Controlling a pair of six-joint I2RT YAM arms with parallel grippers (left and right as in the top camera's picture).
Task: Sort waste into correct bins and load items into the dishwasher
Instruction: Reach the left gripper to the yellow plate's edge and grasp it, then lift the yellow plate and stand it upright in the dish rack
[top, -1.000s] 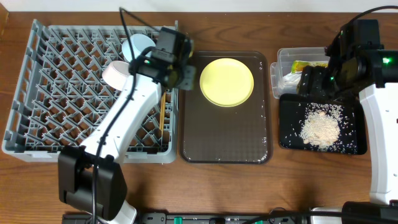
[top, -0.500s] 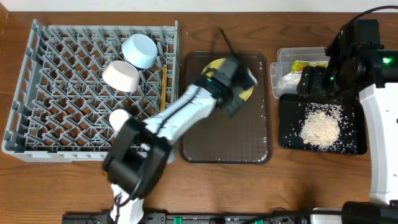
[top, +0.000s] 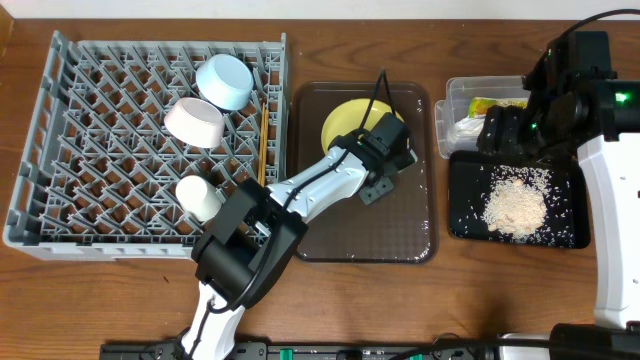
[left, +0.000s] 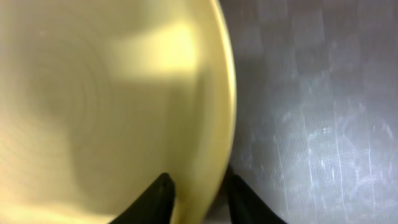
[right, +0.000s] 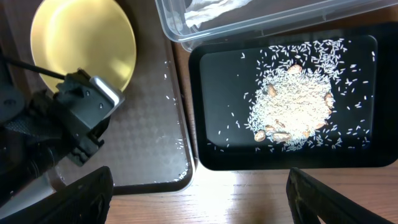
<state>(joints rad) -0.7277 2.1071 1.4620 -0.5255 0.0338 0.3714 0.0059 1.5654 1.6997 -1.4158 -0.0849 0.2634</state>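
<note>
The yellow plate (top: 345, 120) lies on the dark brown serving tray (top: 400, 230). My left gripper (top: 390, 150) is at the plate's front edge. In the left wrist view its fingers (left: 199, 199) are open and straddle the rim of the plate (left: 93, 93). My right gripper (top: 505, 130) hovers over the bins, open and empty (right: 199, 205). The black tray (top: 565, 225) holds the rice scraps (top: 515, 205). The clear tub (top: 460, 95) holds the green-and-yellow wrapper (top: 490, 103) and the white paper strip (top: 468, 128).
The grey dish rack (top: 100, 150) at the left holds the light blue bowl (top: 222, 80), white bowl (top: 195, 120), white cup (top: 200, 197) and chopsticks (top: 263, 140). Loose rice grains dot the brown tray's right side (right: 168, 124).
My left arm swung from the dish rack's right edge across to the brown tray and settled at the yellow plate's front rim. The right arm has not moved.
</note>
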